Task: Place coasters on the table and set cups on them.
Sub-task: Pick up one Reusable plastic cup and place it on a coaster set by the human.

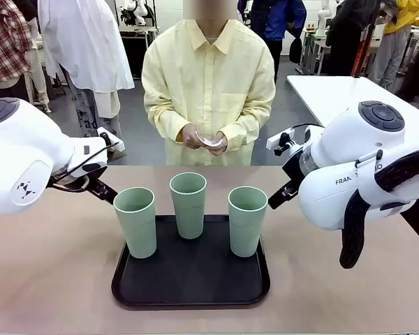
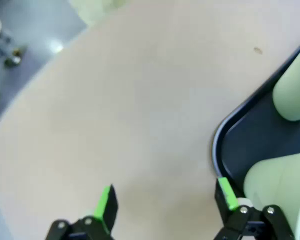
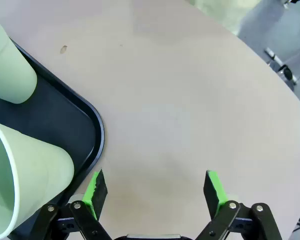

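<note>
Left arm (image 1: 21, 157): comes in from the left, with its bulky white link low at the near left. Left wrist (image 1: 91, 159) is angled inward toward the middle.
Left gripper (image 2: 165, 192): jaws stand wide apart, green pads (image 2: 106, 200) face each other with nothing between them, and the fingers point down.
Right arm (image 1: 356, 167): comes in from the right in a mirrored pose. Right wrist (image 1: 293, 152) is turned inward.
Right gripper (image 3: 155, 180): jaws are fully spread and nothing is held. Fingers point down.

Robotics lab, white robot arms (image 1: 28, 153) flanking a table (image 1: 49, 279), bystanders (image 1: 394, 35) standing beyond.
</note>
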{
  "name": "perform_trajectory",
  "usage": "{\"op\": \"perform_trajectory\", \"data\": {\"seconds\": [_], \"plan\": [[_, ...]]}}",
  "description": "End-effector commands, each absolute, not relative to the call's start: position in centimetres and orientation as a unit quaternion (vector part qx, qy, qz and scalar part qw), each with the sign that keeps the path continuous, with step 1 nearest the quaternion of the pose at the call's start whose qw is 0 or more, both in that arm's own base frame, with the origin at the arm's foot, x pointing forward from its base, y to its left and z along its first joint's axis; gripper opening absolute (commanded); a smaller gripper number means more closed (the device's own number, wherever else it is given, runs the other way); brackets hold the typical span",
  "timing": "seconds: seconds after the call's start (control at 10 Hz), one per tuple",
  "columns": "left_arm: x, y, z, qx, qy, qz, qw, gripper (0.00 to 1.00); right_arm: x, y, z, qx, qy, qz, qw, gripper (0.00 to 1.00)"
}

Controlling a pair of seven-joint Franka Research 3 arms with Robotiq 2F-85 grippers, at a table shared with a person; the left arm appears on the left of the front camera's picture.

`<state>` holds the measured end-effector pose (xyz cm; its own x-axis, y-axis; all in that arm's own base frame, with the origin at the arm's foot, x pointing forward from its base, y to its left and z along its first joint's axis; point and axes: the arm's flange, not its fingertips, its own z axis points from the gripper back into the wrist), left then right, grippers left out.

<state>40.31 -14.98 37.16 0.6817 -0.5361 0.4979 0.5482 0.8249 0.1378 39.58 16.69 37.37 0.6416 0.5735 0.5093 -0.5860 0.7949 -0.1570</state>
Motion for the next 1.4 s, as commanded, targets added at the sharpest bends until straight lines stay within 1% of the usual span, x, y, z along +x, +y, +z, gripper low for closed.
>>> {"op": "perform_trajectory", "data": {"seconds": [0.0, 1.1, 1.2, 1.3], "plan": [[40.3, -15.0, 37.2, -0.011, -0.268, -0.296, 0.917, 1.0, 39.6, 16.7, 37.4, 0.011, -0.277, 0.32, 0.906, 1.0], [40.3, -15.0, 37.2, -0.011, -0.268, -0.296, 0.917, 1.0, 39.6, 16.7, 37.4, 0.011, -0.277, 0.32, 0.906, 1.0], [40.3, -13.8, 38.7, 0.01, -0.259, -0.308, 0.915, 1.0, 39.6, 16.1, 38.4, 0.001, -0.264, 0.304, 0.916, 1.0], [40.3, -12.3, 41.1, 0.026, -0.266, -0.299, 0.916, 1.0, 39.2, 16.0, 40.3, -0.009, -0.261, 0.297, 0.918, 1.0]]}}
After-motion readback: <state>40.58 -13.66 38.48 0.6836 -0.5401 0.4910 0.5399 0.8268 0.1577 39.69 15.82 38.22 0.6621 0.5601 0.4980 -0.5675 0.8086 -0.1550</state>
